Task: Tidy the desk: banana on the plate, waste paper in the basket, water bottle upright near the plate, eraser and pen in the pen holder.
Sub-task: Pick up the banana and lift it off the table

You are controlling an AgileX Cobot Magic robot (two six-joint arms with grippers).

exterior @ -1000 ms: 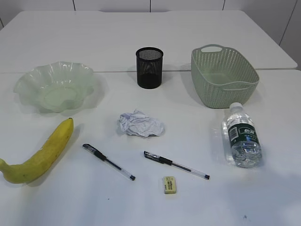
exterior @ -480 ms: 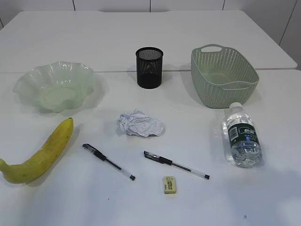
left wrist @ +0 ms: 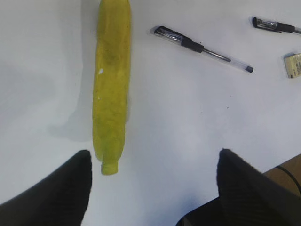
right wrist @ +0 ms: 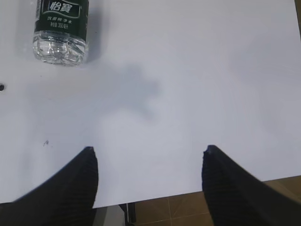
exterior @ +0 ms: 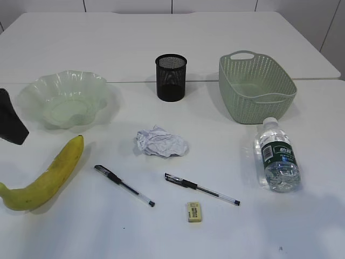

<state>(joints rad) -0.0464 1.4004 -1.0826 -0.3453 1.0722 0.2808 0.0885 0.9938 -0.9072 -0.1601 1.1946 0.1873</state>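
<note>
Hovering over the banana, left hand (fingers spread).

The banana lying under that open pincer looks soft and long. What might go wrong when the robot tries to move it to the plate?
1. The banana lies lengthwise under the left pincer, whose jaws stand wide. A grab near its stem end could let the far end droop or slip.
2. Squeezing too hard might bruise it.
3. The ruffled glass plate has a wavy rim, so the long curved banana could settle across the rim rather than inside.
</note>
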